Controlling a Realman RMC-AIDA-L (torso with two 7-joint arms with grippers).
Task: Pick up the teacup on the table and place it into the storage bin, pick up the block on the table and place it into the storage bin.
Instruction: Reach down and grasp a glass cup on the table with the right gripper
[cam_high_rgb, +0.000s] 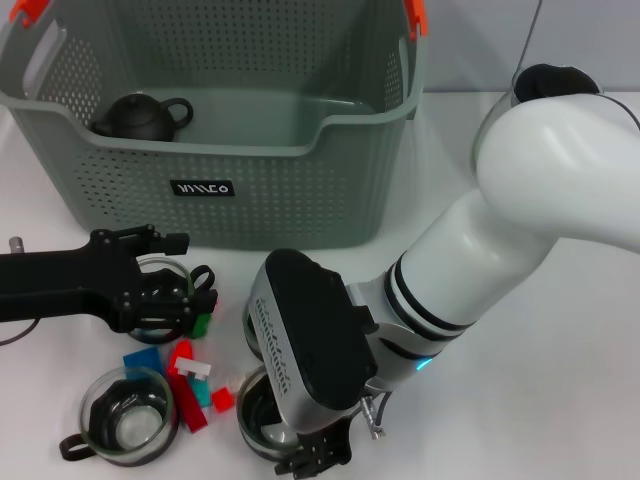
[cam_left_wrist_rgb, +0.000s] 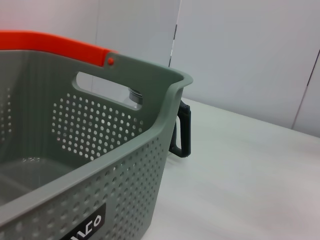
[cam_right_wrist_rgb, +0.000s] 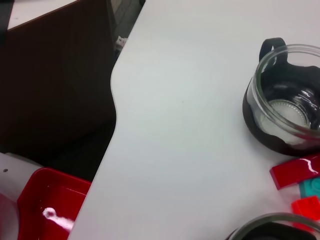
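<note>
White tabletop, pale wall behind; the storage bin, grey-green w/ orange clips, sits at the back of the table. Inside it, near the robot's-left end, a dark teapot-like piece lies on the floor of the bin; can't tell if that counts as the teacup. Out on the table, in front of the bin: a glass cup w/ black handle at front left, a second glass cup mostly hidden under the right gripper, and a scatter of red, blue and teal blocks between them. Left gripper reaches in from the left, low over a third glass cup, w/ a green block just beside its tip; fingers are wide open. Right gripper's fingers: can't tell open or closed. Judgement: early-to-mid stage, blocks all still outside the bin, cups too, so most of both picks is left
</note>
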